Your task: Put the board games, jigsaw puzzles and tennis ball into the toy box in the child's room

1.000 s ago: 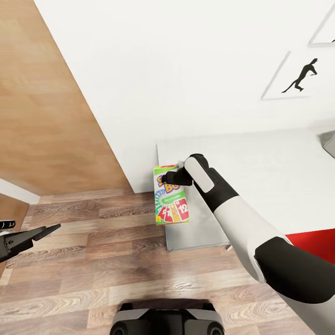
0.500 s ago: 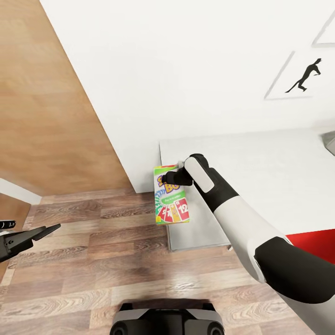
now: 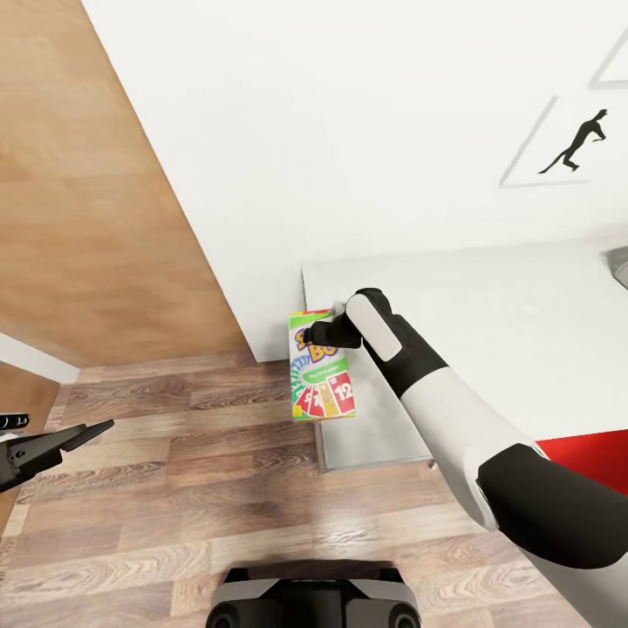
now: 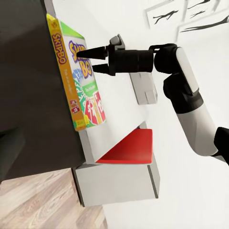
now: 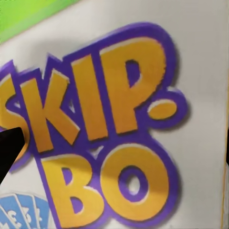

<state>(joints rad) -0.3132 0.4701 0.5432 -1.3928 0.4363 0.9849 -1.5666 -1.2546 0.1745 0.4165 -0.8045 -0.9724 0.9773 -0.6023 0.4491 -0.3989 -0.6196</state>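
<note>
Here, the right gripper [image 4: 96, 58] holds the Skip-Bo box [image 3: 321, 365] at the table's [image 3: 523, 331] corner. The left gripper [image 3: 83, 431] hangs over the wood floor [image 3: 174, 488]; its finger spread cannot be judged.

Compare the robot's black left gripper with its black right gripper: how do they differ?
1. The right gripper has its tips at the printed face of the yellow-green-red Skip-Bo box. The left gripper hangs over the wood-plank floor, well away from that box.
2. The right gripper's fingers stand clearly apart; I cannot tell whether the left gripper's are open or shut.
Shared: both are black with tapered fingers.
</note>
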